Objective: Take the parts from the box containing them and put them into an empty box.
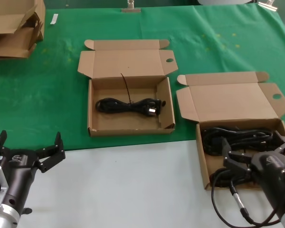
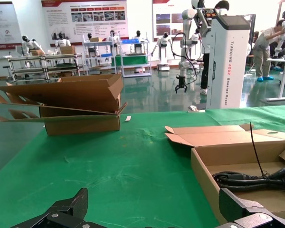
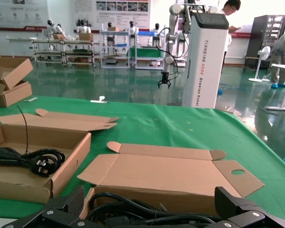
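The box containing the parts [image 1: 202, 164] stands open at the right, its lid [image 1: 232, 100] folded back. Several bundled black cables [image 1: 235, 135] lie in it. My right gripper [image 1: 257, 149] hangs open just above these cables, its fingers straddling them; in the right wrist view the cables [image 3: 133, 209] lie between the open right gripper [image 3: 149, 202]. The other box [image 1: 128, 131], in the middle, has an upright holed inner flap [image 1: 162, 102] and holds one cable bundle [image 1: 128, 105]. My left gripper [image 1: 30, 140] waits open at the front left, holding nothing.
Open stacked cartons [image 1: 14, 28] lie at the far left back corner, with a small white tag [image 1: 54, 19] beside them. The middle box sits on a green cloth [image 1: 47, 95]; the near strip is bare white table [image 1: 133, 185]. The left wrist view shows the middle box's wall [image 2: 204, 173].
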{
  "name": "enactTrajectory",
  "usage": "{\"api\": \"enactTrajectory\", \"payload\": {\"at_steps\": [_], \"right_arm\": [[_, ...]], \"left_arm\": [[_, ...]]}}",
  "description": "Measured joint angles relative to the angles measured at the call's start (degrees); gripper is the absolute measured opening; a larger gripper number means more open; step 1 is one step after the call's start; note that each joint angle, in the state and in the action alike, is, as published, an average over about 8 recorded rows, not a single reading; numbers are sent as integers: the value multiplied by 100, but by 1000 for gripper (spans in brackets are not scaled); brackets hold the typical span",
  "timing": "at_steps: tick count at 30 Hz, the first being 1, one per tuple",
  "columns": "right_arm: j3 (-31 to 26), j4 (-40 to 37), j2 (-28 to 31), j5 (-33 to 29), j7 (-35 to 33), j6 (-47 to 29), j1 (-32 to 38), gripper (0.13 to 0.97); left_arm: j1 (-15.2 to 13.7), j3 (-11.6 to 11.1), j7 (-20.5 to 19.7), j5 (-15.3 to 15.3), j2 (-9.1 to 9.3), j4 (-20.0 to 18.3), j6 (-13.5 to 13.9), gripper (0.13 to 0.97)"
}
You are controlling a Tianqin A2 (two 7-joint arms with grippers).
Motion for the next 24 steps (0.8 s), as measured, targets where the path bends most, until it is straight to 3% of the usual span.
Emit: {"api": "enactTrajectory", "payload": {"at_steps": [24], "right_arm": [[0,0,0,0,0,0,0,966]], "left_arm": [[0,0,0,0,0,0,0,966]]}}
